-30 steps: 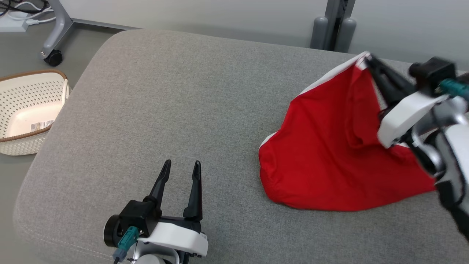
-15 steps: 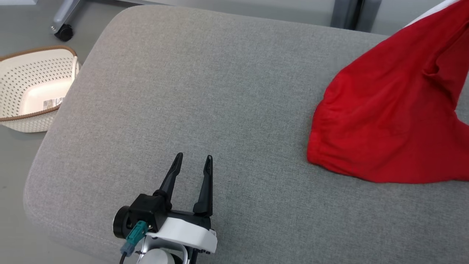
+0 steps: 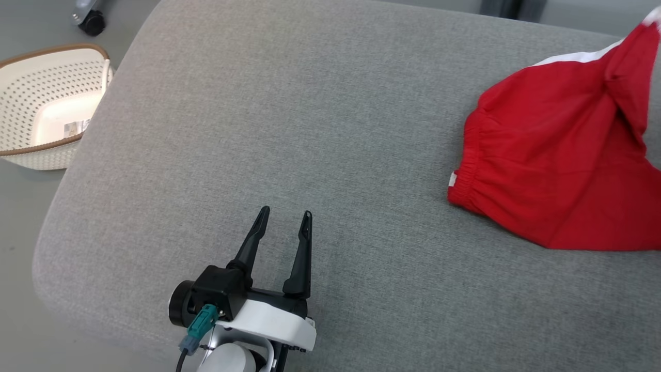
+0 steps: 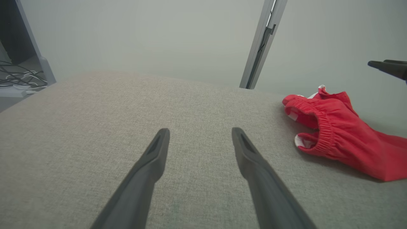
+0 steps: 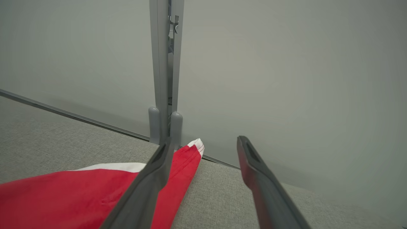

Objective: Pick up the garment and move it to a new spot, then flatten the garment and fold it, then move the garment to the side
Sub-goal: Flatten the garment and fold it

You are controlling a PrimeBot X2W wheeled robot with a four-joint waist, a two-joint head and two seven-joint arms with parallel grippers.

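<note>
The red garment (image 3: pixel 557 181) on the surface (image 3: pixel 310 129) runs off the right edge of the head view, so its far side is unseen. The left wrist view cuts it at the right edge too. In the right wrist view one finger (image 5: pixel 152 178) of the right gripper (image 5: pixel 203 143) covers part of the cloth; whether they touch cannot be told. The basket (image 3: pixel 36 157) is cut by the left edge, its label (image 3: pixel 77 125) too small to read.
</note>
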